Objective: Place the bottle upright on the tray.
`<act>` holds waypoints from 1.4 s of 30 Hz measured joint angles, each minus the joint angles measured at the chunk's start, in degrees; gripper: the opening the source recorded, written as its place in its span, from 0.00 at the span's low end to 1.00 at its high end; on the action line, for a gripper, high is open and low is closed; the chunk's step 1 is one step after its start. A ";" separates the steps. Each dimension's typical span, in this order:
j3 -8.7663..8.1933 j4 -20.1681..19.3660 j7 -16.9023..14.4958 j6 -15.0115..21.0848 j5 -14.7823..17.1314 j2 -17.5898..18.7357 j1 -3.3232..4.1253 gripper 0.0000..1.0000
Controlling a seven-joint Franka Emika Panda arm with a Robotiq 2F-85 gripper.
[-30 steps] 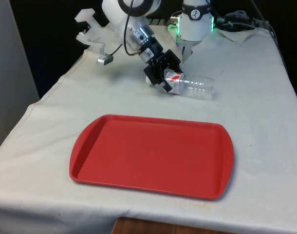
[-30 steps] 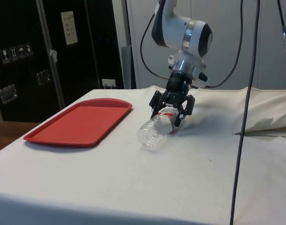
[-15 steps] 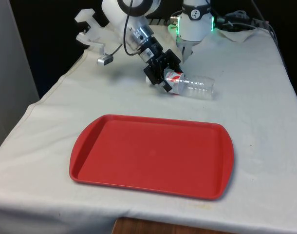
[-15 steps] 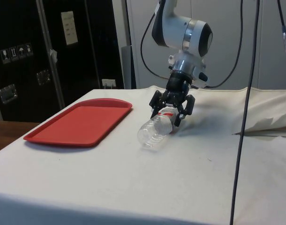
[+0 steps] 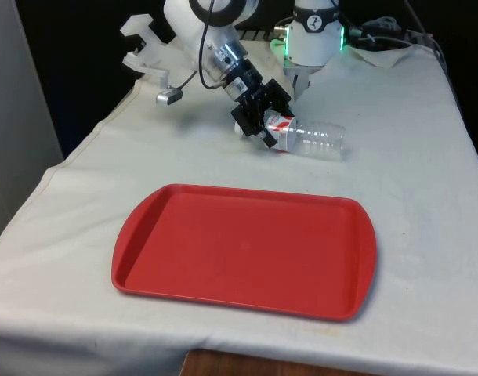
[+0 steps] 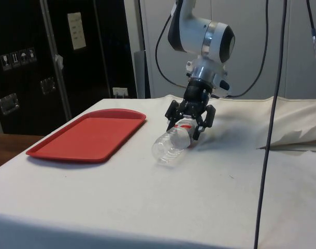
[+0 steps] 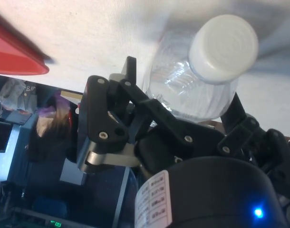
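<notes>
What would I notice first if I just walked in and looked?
The big red tray lies bare on the white cloth at the near end. Beyond it a clear bottle lies on its side, and the black gripper is open round it near its white cap.

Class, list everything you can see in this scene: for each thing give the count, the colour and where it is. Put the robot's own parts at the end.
Bottle: one, clear with a white cap and a red label, lying on its side on the cloth beyond the tray, its neck end between the gripper's fingers.
Tray: one, red, flat on the cloth at the near end of the table, nothing on it.
Cloth: one, white, covering the table.
Cables: several, dark, hanging in the side view.
Cabinets: dark, behind the table in the side view.
Arm: one, white, reaching down to the bottle.
Gripper: one, black, fingers around the bottle near its cap.
</notes>
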 measured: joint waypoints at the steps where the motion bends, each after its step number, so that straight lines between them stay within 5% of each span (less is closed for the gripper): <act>1: 0.00 0.00 0.00 0.00 0.00 0.00 0.00 1.00; 2: 0.00 0.00 0.00 0.00 0.00 0.00 0.00 1.00; 11: 0.06 0.00 0.00 0.00 0.00 -0.11 0.17 0.45; 20: -0.06 -0.52 0.00 0.00 -0.06 -1.20 0.17 0.17; 42: -0.23 -0.52 0.00 -0.52 -0.06 -1.26 0.17 0.15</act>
